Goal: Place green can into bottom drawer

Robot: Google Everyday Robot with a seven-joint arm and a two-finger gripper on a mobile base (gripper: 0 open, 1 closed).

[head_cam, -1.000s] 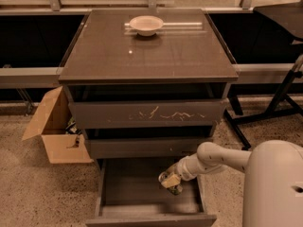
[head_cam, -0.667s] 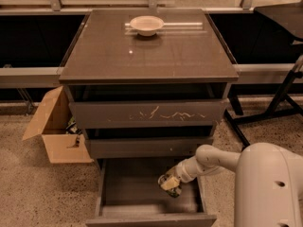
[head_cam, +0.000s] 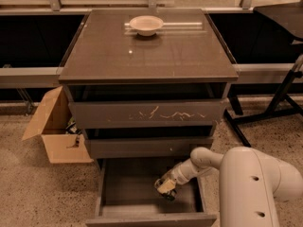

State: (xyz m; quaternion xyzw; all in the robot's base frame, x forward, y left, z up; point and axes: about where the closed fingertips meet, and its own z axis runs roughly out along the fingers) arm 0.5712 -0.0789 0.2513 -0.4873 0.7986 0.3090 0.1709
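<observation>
Shifted a touch since a moment ago: got the white arm [head_cam: 255, 178] bulking larger at lower right and the gripper [head_cam: 167, 191] slightly lower. Looking at a big grey-brown cabinet [head_cam: 147, 56] with the bottom drawer [head_cam: 124, 193] pulled wide open. Got a cardboard box [head_cam: 57, 136] on the floor to its left and a white bowl [head_cam: 146, 24] at the back of the top surface. Fingers clamped on the green can [head_cam: 164, 185], down inside that drawer, right side, just over its floor.
</observation>
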